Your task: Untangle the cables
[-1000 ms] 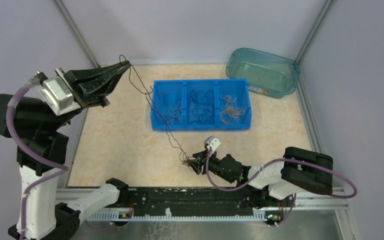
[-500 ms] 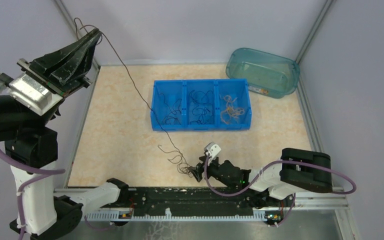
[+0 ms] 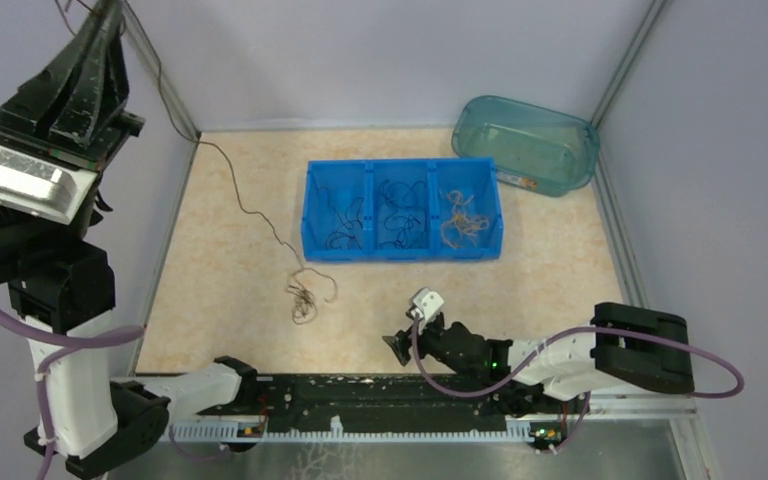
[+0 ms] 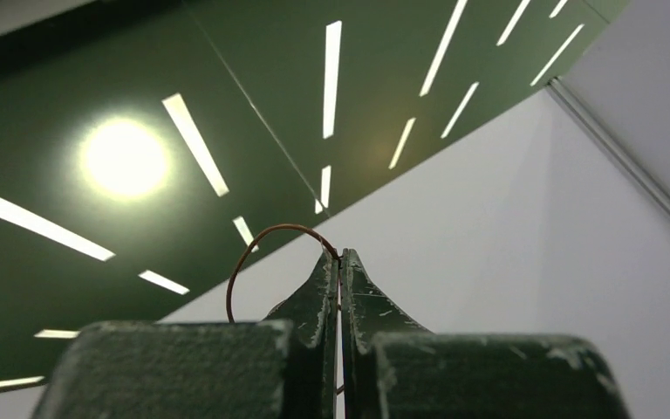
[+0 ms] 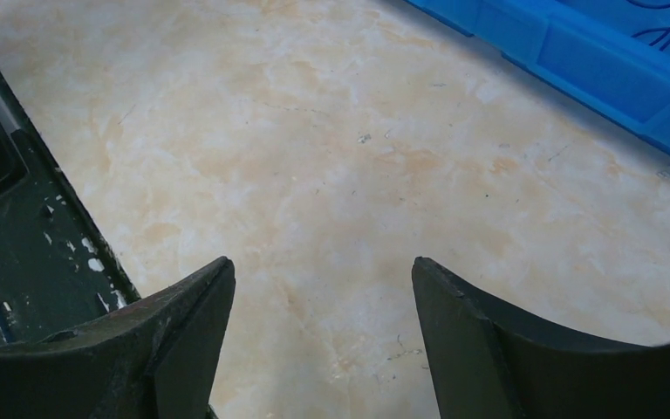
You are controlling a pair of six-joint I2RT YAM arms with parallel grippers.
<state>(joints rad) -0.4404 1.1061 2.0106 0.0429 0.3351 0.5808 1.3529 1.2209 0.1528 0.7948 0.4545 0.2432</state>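
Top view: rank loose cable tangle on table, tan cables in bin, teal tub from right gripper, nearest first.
From the right gripper:
1. Loose cable tangle, on the table to its left.
2. Tan cables, right compartment of the blue bin.
3. Teal tub, far right corner.

You're in a robotics lab test cell: plain pale grey wall panels (image 3: 390, 60) in silver aluminium framing posts (image 3: 624, 62) box in a beige marble-patterned tabletop (image 3: 220, 300). Along the bottom edge, a black mounting rail (image 3: 390, 395) carries white-and-black robot arms (image 3: 65, 390). Long white ceiling strip lights (image 4: 331, 78) glow overhead.
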